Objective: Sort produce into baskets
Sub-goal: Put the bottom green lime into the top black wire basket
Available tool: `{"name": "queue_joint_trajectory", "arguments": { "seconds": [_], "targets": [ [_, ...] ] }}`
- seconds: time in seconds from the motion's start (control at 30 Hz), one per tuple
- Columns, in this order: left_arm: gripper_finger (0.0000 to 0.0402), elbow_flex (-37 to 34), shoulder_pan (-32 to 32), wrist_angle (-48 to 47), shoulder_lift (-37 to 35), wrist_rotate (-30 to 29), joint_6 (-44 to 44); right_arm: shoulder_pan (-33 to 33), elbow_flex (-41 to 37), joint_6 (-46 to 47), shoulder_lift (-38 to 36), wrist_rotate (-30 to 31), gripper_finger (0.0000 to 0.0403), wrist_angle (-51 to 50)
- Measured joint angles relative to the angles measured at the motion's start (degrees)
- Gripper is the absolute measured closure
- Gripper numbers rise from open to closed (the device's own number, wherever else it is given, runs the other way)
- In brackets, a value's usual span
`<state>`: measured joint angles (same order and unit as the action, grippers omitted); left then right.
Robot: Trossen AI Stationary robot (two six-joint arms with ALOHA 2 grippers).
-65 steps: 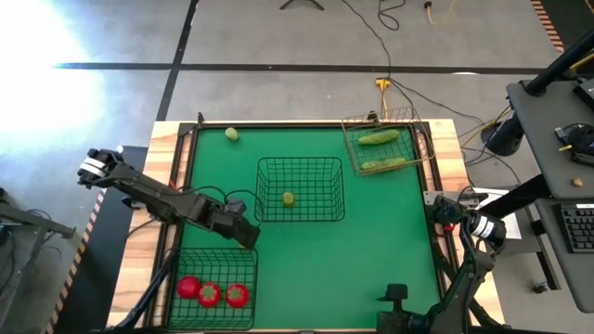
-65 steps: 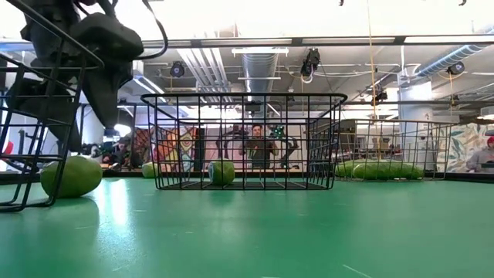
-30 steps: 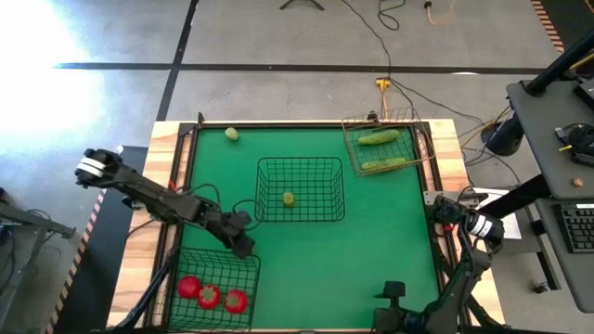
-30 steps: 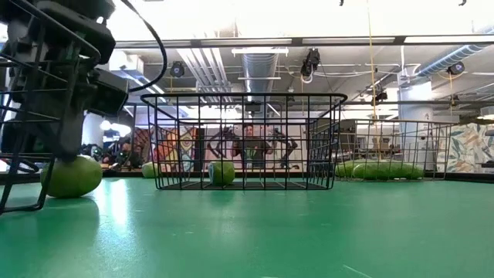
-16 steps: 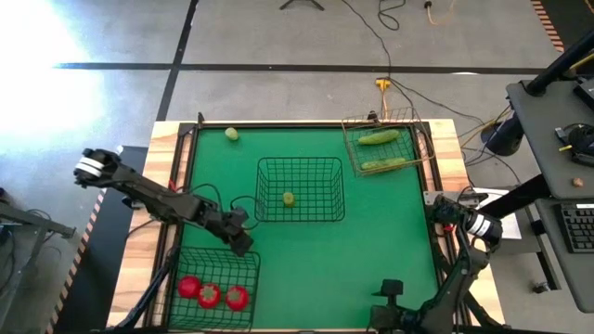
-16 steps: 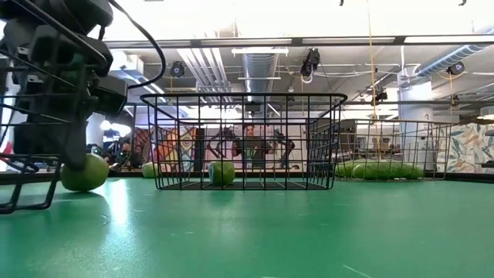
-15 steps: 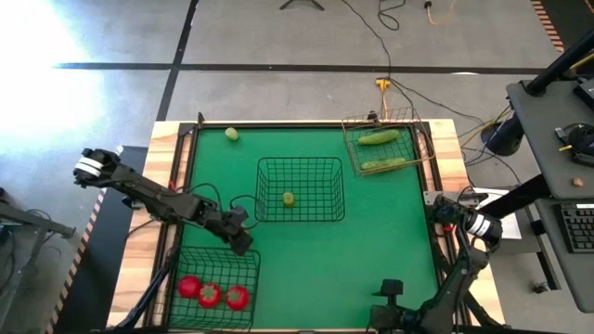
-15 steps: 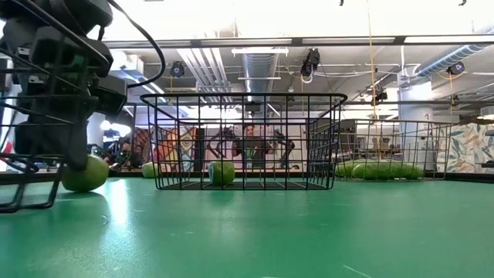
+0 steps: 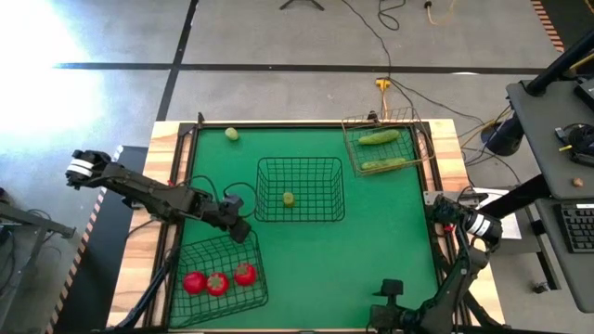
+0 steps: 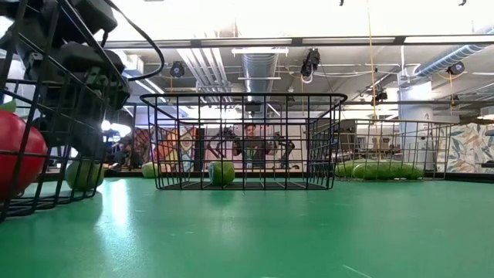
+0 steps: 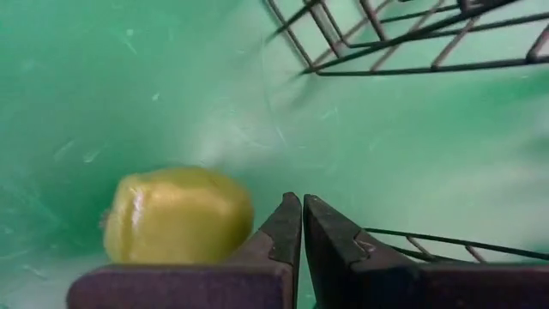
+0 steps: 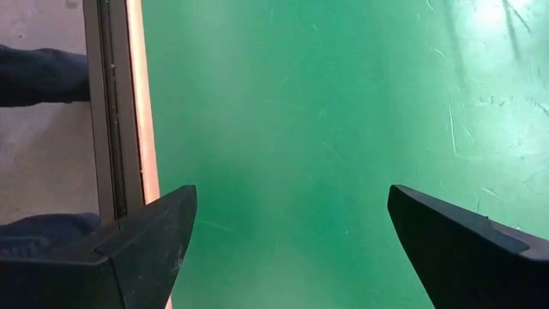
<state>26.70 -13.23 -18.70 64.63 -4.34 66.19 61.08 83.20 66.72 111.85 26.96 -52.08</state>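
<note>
Flat but turned askew, the dark wire basket [image 9: 215, 271] at the left front of the counter [image 9: 371, 223] had three red tomatoes [image 9: 218, 280] in a row across its floor, and the left gripper [image 9: 239, 229], jaws pressed together on the basket's wire rim, sat at its back right corner; any further pull there could tip it and spill them. A pale yellow-green fruit [image 11: 178, 216] lay just beside those jaws and might be knocked away, while the right gripper [image 12: 287, 240] waited, jaws wide apart
</note>
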Motion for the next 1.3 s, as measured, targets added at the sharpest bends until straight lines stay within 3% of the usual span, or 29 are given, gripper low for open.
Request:
{"name": "queue_joint_trajectory", "arguments": {
  "seconds": [0.27,0.8,1.3],
  "targets": [
    [0.0401,1.9,-0.6,4.6,-1.1,0.5,-1.7,0.0,0.0,0.2,0.0,0.0,0.0026,-0.1],
    [0.0401,-0.8,2.5,-3.8,-1.8,4.9,8.7,0.0,0.0,1.0,0.0,0.0,0.0026,0.1],
    [0.0401,-0.5,8.1,-15.6,-7.5,-5.2,6.0,-0.2,0.0,1.2,0.0,-0.5,0.0026,-0.1]
  ]
}}
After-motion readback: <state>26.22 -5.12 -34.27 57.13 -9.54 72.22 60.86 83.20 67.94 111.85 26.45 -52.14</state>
